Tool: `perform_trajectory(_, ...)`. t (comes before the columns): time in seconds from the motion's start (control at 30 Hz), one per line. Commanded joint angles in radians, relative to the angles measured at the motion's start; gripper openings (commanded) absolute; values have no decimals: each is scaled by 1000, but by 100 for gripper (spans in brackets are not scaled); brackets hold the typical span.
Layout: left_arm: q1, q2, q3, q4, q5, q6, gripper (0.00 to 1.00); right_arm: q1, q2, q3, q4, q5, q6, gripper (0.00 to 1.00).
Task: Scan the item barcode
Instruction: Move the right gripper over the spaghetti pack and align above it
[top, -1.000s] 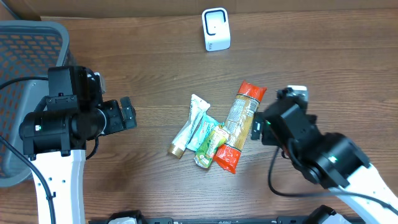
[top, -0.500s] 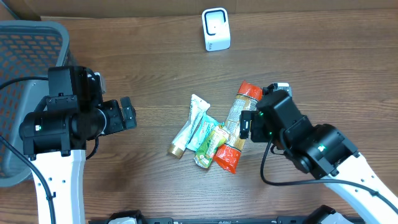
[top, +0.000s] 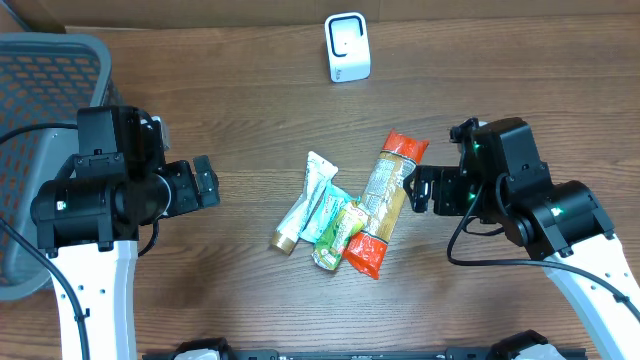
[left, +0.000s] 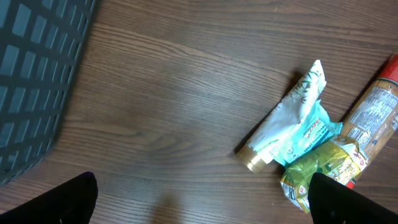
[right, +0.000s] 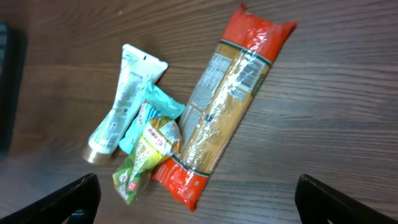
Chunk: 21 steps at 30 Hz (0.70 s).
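The long pasta packet with orange ends lies flat on the wooden table, near its middle, and serves as the reference for all positions. A green snack packet touches the packet's near end on its left side. A teal sachet lies just beside the packet, partly under the green snack packet. A white tube lies on the far side of the sachet from the packet, with its gold cap toward the robot. All four items form one touching cluster. The white scanner stands well apart from the packet, beyond its far end, near the table's back edge. The right gripper is just beside the packet's right edge, and its jaws are spread wide with nothing between them. In the right wrist view, the packet lies between the two finger tips. The left gripper is well apart from the packet, to its left beyond the tube, with its jaws likewise spread wide and holding nothing. The grey basket sits farther left again, at the table edge.
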Motion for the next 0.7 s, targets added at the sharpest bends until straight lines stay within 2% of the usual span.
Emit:
perform_trajectory(0.0,4,1,10,3,4,-17,100,-4,-8,-5,-1,-26,-29,100)
perform_trajectory(0.67,4,1,10,3,4,-17,100,-4,-8,-5,-13,-24,-30,100)
